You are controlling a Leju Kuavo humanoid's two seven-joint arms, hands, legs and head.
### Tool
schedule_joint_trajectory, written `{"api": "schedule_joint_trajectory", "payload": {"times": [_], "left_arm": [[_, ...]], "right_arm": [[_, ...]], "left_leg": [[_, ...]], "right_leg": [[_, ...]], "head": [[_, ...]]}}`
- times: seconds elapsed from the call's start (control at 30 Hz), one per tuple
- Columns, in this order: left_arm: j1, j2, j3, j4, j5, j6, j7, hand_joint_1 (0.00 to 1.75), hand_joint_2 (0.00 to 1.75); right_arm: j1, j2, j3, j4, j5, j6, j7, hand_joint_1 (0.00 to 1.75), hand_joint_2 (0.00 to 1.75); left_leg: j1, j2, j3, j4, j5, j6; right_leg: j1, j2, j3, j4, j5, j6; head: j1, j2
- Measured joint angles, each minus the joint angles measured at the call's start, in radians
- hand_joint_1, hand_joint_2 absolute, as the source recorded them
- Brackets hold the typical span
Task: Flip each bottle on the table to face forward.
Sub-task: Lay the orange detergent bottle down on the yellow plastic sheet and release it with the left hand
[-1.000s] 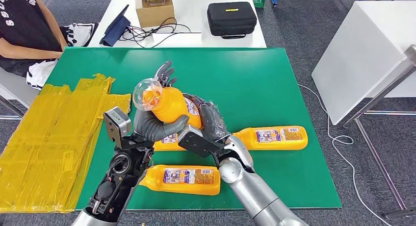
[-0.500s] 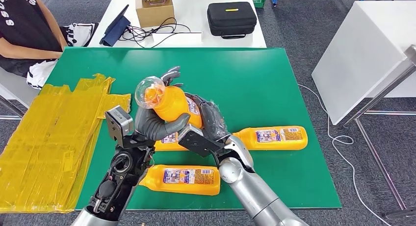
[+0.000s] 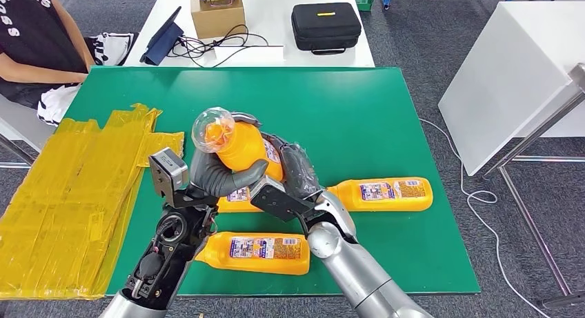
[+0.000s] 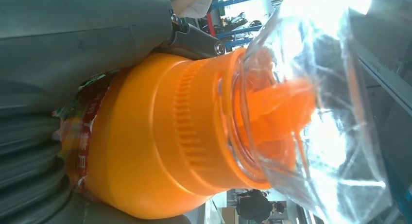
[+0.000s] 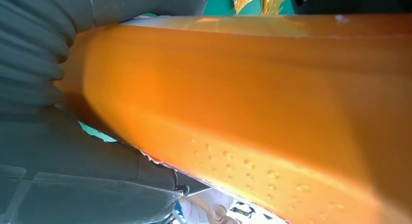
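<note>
An orange bottle (image 3: 241, 149) with a clear plastic cap (image 3: 212, 128) is held tilted above the green table (image 3: 359, 111) by both hands. My left hand (image 3: 214, 172) grips it near the neck, thumb across the front; the left wrist view shows the orange neck (image 4: 184, 136) and clear cap (image 4: 316, 102). My right hand (image 3: 293, 172) holds the lower body, seen close as an orange side (image 5: 252, 97). Two more orange bottles lie flat with labels up: one (image 3: 383, 192) to the right, one (image 3: 259, 252) near the front edge. Another bottle (image 3: 238, 201) lies partly hidden under the hands.
Crumpled yellow plastic sheets (image 3: 76, 187) cover the table's left side. A person (image 3: 34, 42) sits at the far left. Behind stands a white table with a black case (image 3: 325, 26), a cardboard box (image 3: 217, 14) and cables. A white cabinet (image 3: 510, 76) is at the right.
The held bottle has turned a little, its clear cap shifting rightward. The left hand's fingers, spread behind the bottle earlier, have closed around it. The lying bottles have not moved.
</note>
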Motion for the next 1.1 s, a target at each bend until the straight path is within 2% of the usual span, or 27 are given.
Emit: {"api": "schedule_joint_trajectory", "payload": {"times": [0.2,0.23,0.33,0.37,0.6,0.83,1.1], "left_arm": [[0.0,0.0,0.0,0.0,0.001,0.002,-0.002,1.75,1.75],[0.0,0.0,0.0,0.0,0.002,0.003,-0.002,1.75,1.75],[0.0,0.0,0.001,0.0,0.004,0.006,-0.004,1.75,1.75],[0.001,0.0,0.001,0.0,0.004,0.007,-0.004,1.75,1.75],[0.035,0.003,0.006,0.003,-0.001,0.017,0.002,1.75,1.75],[0.053,0.009,0.05,0.003,-0.037,0.065,0.002,1.75,1.75],[0.054,0.012,0.077,0.003,-0.061,0.097,0.004,1.75,1.75]], "right_arm": [[0.0,0.0,-0.001,-0.001,-0.032,0.015,-0.007,1.71,1.75],[0.0,0.0,-0.001,-0.003,-0.043,0.026,-0.008,1.41,1.75],[0.001,-0.002,-0.005,-0.016,-0.084,0.073,-0.009,0.14,1.75],[0.001,-0.004,-0.006,-0.025,-0.097,0.092,-0.01,0.0,1.75],[0.016,-0.023,-0.007,-0.127,-0.151,0.174,-0.016,0.0,1.75],[0.048,-0.053,-0.01,-0.234,-0.147,0.18,-0.012,0.0,1.75],[0.056,-0.073,-0.012,-0.277,-0.142,0.179,-0.01,0.0,1.75]], "left_leg": [[0.0,0.0,0.0,0.0,0.0,0.0],[0.0,0.0,0.0,0.0,0.0,0.0],[0.0,0.0,0.0,0.0,0.0,0.0],[0.0,0.0,0.0,0.0,0.0,0.0],[0.0,0.0,0.0,0.0,0.0,0.0],[0.0,0.0,0.0,0.0,0.0,0.0],[0.0,0.0,0.0,0.0,0.0,0.0]], "right_leg": [[0.0,0.0,0.0,0.0,0.0,0.0],[0.0,0.0,0.0,0.0,0.0,0.0],[0.0,0.0,0.0,0.0,0.0,0.0],[0.0,0.0,0.0,0.0,0.0,0.0],[0.0,0.0,0.0,0.0,0.0,0.0],[0.0,0.0,0.0,0.0,0.0,0.0],[0.0,0.0,0.0,0.0,0.0,0.0]], "head": [[0.0,0.0],[0.0,0.0],[0.0,0.0],[0.0,0.0],[0.0,0.0],[0.0,0.0],[0.0,0.0]]}}
